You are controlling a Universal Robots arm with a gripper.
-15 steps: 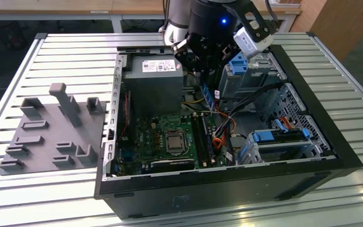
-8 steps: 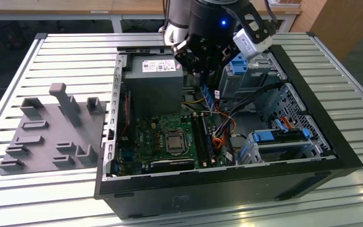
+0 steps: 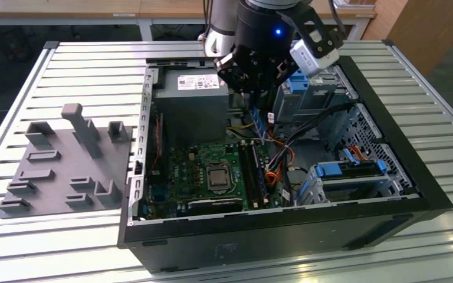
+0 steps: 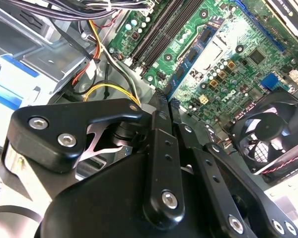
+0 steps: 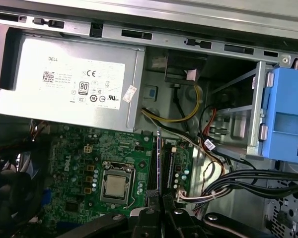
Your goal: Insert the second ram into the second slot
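progress looks partial to us: the second ram [image 3: 257,122], a thin blue-green circuit board strip with dark chips, is already picked up but not yet seated. it sits clamped edge-down in the hand [image 3: 259,101], inside the open black computer case [image 3: 289,236] on the slatted metal worktop [image 3: 77,65]. it appears to be held clear above the green motherboard [image 3: 187,174] and its long dark memory slots [image 3: 251,171], in none of them. pressing it home into the second slot is what remains. whether a neighbouring slot already carries a board we cannot tell.

the hand's fingers are closed down to the thickness of the strip, gripping it near its middle and holding nothing else. in the first wrist view the strip [image 5: 159,163] runs out from the hand [image 5: 162,214] as a thin line, lying along the direction of the slots [image 5: 152,171]. the square silver processor socket [image 5: 114,186] lies beside it and the grey power supply box with a white label [image 5: 64,82] beyond. in the second wrist view its other half [image 4: 188,62] reaches out past the hand [image 4: 164,101], again parallel to the slots [image 4: 156,34].

the arm comes down from above the case, wrist pointing roughly straight down, close to the power supply box.
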